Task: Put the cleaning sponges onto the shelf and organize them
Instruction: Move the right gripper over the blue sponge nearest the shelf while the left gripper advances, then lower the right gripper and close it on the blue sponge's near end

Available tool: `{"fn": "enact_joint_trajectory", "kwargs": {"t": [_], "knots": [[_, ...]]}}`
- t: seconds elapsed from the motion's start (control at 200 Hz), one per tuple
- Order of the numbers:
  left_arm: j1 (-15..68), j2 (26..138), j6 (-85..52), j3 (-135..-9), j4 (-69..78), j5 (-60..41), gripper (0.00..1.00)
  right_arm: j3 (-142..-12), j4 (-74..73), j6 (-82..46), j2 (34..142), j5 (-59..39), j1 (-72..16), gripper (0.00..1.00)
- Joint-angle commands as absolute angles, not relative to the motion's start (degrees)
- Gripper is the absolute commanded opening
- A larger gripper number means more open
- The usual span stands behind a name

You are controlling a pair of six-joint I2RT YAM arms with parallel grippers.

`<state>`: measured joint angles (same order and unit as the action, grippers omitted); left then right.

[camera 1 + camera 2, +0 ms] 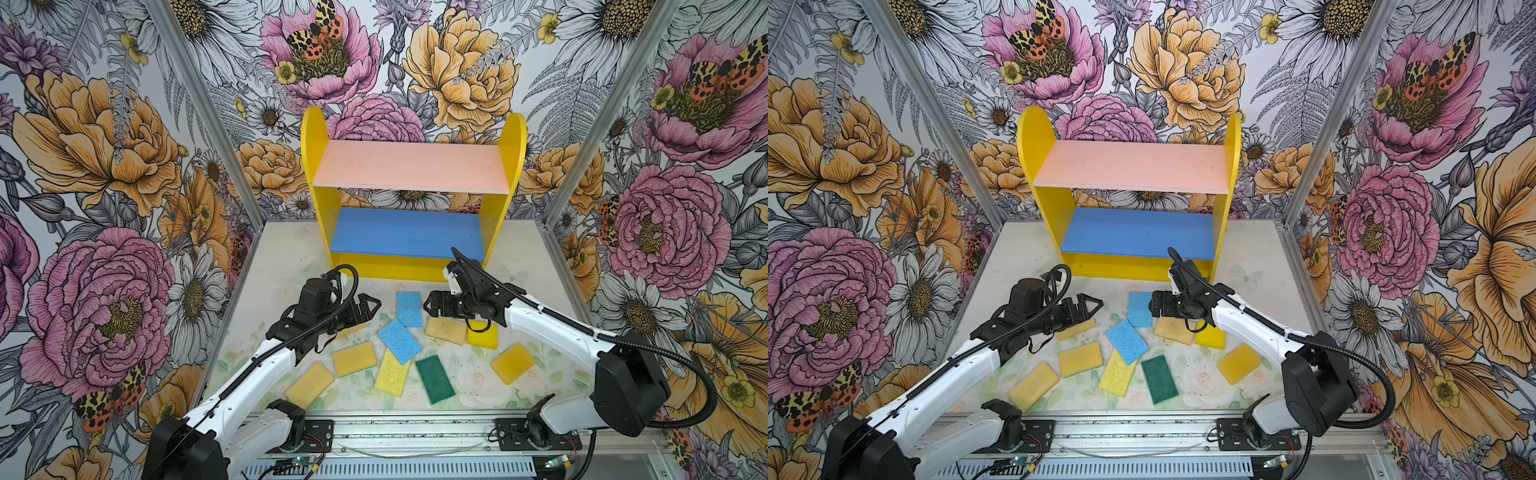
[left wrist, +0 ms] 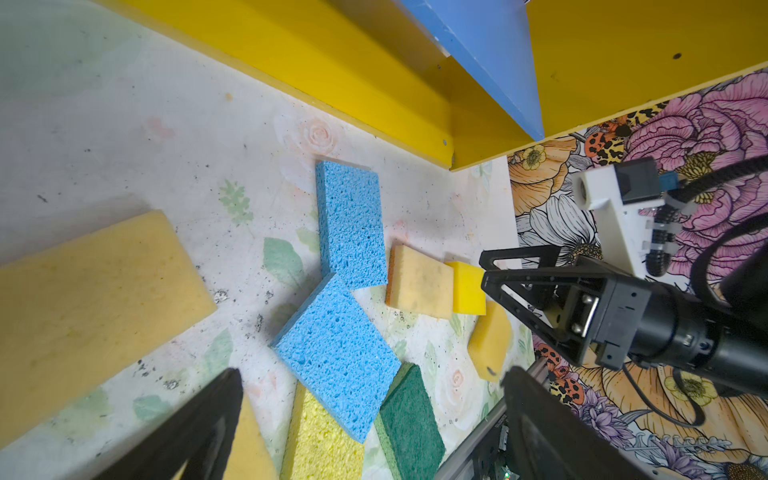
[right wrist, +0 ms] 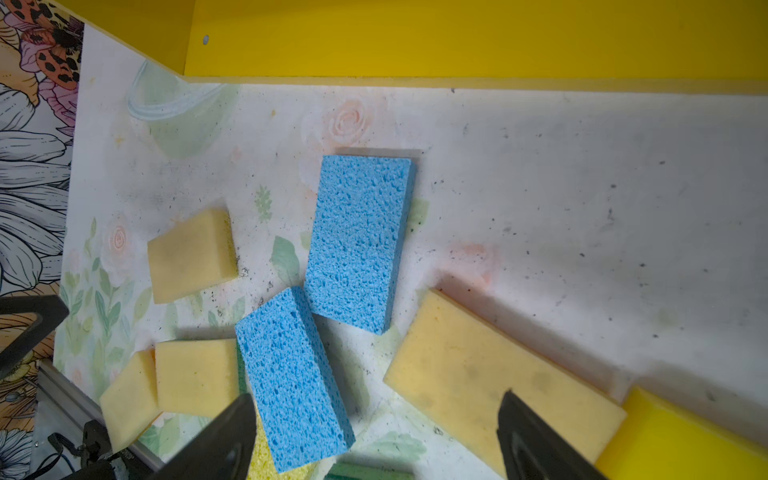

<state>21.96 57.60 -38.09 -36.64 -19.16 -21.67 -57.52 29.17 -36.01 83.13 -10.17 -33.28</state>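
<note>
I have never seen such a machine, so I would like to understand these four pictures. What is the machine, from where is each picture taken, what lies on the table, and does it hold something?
These are two robot arms, each ending in a two-fingered gripper. The two wide pictures come from one camera head above, which looks at the whole scene. The two close pictures come from a camera on each wrist. On the table lie flat sponges: two light blue sponges, a dark green sponge, a pale yellow sponge, a bright yellow sponge and several tan sponges. Behind them stands the shelf, with both boards bare. The left gripper and the right gripper hover open above the sponges. Neither holds anything.
</note>
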Motion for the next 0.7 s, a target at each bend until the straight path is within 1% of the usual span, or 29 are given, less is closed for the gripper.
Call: {"fn": "enact_joint_trajectory", "kwargs": {"t": [0.0, 0.215, 0.37, 0.51, 0.695], "knots": [[20.7, 55.8, -38.5, -35.3, -19.6, -23.8, 0.99, -60.8, 26.1, -37.3, 84.7, -7.7, -34.7, 0.91], [17.6, 53.0, -38.6, -33.8, -20.2, -26.9, 0.99, -63.6, 25.7, -37.9, 88.4, -6.4, -36.7, 0.91], [16.3, 50.1, -38.4, -32.5, -20.7, -27.1, 0.99, -64.5, 24.7, -38.3, 90.5, -5.7, -37.8, 0.9], [14.8, 50.3, -38.2, -32.3, -21.1, -29.0, 0.99, -65.1, 24.3, -38.5, 93.0, -5.2, -38.3, 0.88], [14.2, 50.5, -38.1, -31.8, -21.0, -29.0, 0.99, -64.4, 23.1, -38.5, 95.9, -4.2, -38.7, 0.85]]}}
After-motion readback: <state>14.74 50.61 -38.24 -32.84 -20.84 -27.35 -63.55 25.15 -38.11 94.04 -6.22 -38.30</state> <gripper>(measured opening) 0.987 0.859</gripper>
